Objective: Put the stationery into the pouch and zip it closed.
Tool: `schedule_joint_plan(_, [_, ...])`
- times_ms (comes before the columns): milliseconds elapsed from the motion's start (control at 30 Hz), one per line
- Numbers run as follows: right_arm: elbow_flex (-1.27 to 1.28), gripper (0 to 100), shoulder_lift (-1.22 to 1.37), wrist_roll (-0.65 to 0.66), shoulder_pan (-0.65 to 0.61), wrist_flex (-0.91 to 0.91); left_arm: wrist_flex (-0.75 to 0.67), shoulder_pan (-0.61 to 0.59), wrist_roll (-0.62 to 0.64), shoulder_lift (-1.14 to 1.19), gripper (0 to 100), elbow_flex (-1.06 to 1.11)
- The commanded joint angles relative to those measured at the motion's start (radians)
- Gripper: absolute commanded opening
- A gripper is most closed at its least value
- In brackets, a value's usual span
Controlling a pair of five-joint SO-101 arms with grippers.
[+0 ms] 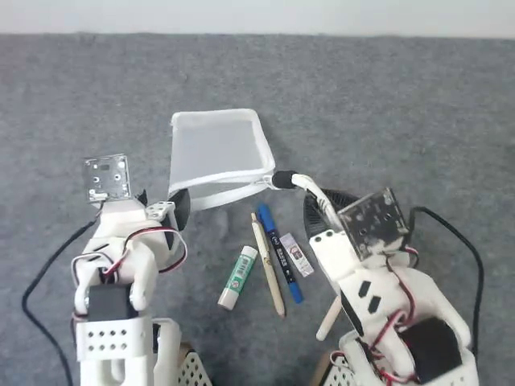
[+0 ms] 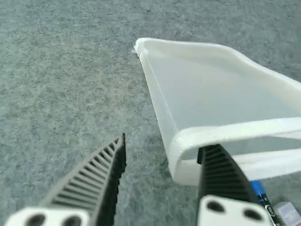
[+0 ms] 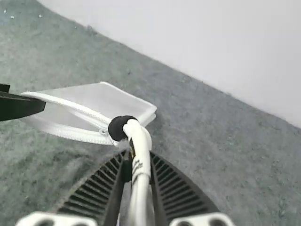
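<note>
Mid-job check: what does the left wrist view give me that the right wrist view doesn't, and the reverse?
Left wrist view: the left gripper is open, with one finger at the open rim of the pouch and the other over bare carpet. The blue pen tip and the eraser lie just past that rim.
Right wrist view: the right gripper is shut on a white zipper pull cord, whose black end is at the pouch's corner. A pale wall stands behind.
Both: the white pouch with its open mouth held up off the grey carpet.
</note>
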Motion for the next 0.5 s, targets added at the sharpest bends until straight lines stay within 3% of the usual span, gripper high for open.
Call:
schedule_joint_plan(0, [-0.025, 0.6, -0.041, 0.014, -0.002, 0.016, -0.046, -0.008, -0.015, -0.006, 22, -0.007])
schedule_joint_plan(233, [-0.101, 0.6, -0.041, 0.012, -0.002, 0.084, -0.048, -0.006, -0.015, -0.006, 16, -0.005])
schedule_joint_plan(467, [-0.103, 0.6, -0.045, 0.011, -0.002, 0.085, -0.044, 0.011, -0.048, -0.006, 2, -0.005])
